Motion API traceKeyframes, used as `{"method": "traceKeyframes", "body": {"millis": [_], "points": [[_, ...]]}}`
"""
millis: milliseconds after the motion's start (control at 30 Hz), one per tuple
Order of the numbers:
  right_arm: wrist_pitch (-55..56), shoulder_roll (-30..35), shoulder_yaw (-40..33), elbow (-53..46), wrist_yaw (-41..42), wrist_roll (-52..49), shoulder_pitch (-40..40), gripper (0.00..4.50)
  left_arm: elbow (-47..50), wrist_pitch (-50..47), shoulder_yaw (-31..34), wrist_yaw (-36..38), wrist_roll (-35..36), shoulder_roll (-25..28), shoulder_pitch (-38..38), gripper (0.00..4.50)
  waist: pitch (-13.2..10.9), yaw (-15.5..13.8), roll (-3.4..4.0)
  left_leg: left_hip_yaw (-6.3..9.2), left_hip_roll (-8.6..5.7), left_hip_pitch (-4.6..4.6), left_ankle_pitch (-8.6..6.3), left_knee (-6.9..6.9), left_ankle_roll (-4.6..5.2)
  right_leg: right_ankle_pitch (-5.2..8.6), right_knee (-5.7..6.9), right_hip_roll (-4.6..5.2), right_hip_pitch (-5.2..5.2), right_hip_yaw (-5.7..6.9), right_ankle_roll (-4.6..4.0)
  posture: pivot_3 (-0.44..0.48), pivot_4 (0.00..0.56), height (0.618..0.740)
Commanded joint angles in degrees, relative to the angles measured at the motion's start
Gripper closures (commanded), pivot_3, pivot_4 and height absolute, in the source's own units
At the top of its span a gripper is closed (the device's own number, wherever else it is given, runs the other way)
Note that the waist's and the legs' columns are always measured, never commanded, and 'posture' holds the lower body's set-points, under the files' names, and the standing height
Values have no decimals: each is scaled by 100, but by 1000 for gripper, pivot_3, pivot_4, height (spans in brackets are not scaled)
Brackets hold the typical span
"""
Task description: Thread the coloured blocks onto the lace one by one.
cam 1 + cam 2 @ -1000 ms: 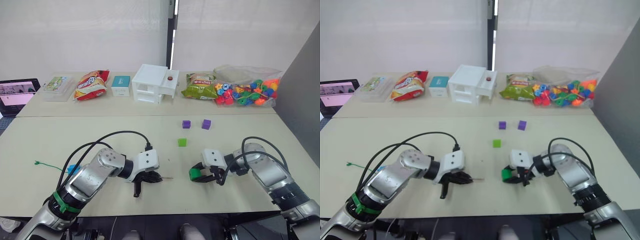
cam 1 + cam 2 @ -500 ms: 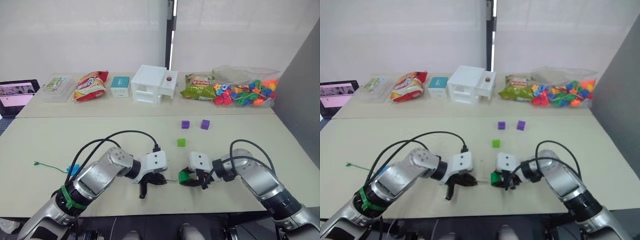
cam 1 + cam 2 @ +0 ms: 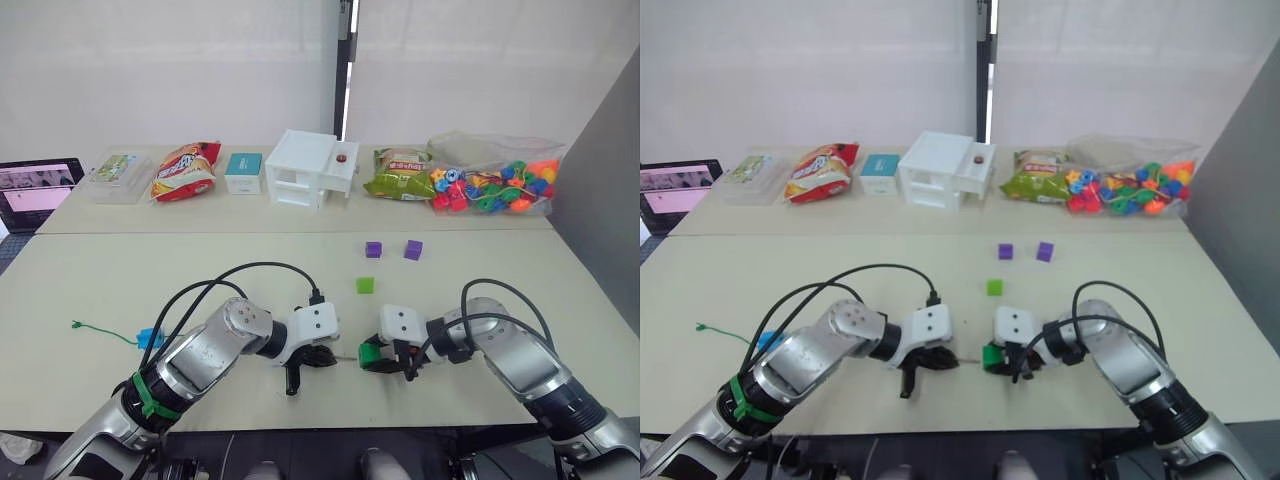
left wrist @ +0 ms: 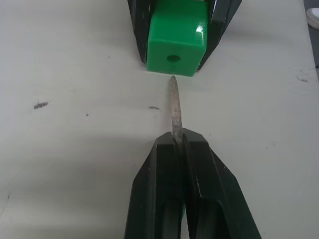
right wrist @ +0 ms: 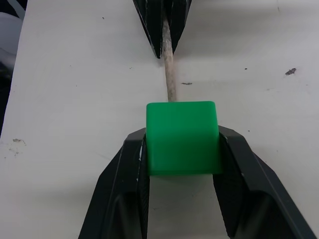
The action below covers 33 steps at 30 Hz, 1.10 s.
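Dark green block [image 5: 182, 137] sits clamped between the two fingers of the right tool [image 3: 382, 356], low over the desk [image 3: 480, 290] near its front edge, its hole facing the left tool [image 4: 180, 149]. Lace tip [image 4: 174, 107], grey and needle-like, is pinched between the closed fingers of the left tool and points straight at the block's hole; the point stands just at the opening, and whether it has entered cannot be told. The two tools face each other closely at the desk's front centre.

Green lace cord [image 3: 100, 330] trails off to the robot's left, running into a blue block [image 3: 150, 338]. A light green block [image 3: 364, 285] lies just beyond the tools, and two purple blocks [image 3: 373, 249] farther back; open desk surrounds them on all sides.

Along the far edge stand a white drawer unit [image 3: 308, 168], snack bags [image 3: 182, 170] and a clear bag of beads [image 3: 495, 180]. Printing on the packets is too small to read.
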<state>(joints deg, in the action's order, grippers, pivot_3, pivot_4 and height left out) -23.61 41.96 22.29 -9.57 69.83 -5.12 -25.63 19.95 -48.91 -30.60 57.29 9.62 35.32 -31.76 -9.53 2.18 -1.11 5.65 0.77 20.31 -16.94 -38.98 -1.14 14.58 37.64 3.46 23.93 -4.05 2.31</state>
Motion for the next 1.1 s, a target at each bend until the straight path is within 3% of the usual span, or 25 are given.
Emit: {"method": "traceKeyframes", "body": {"millis": [33,1100], "points": [[-3,115,31,47,32,86,108,3301,158,19,163,-47,124,-72,-11,4500,0,-15,0,0,-1,0,0,0,0,0,0,1,0,0,0,0,150,740],[-119,154,76,-167,35,102,226,3301,282,11,285,-144,420,-417,-21,4500,0,-100,0,0,-1,-1,0,0,0,0,-6,1,-5,0,0,0,150,740]]}}
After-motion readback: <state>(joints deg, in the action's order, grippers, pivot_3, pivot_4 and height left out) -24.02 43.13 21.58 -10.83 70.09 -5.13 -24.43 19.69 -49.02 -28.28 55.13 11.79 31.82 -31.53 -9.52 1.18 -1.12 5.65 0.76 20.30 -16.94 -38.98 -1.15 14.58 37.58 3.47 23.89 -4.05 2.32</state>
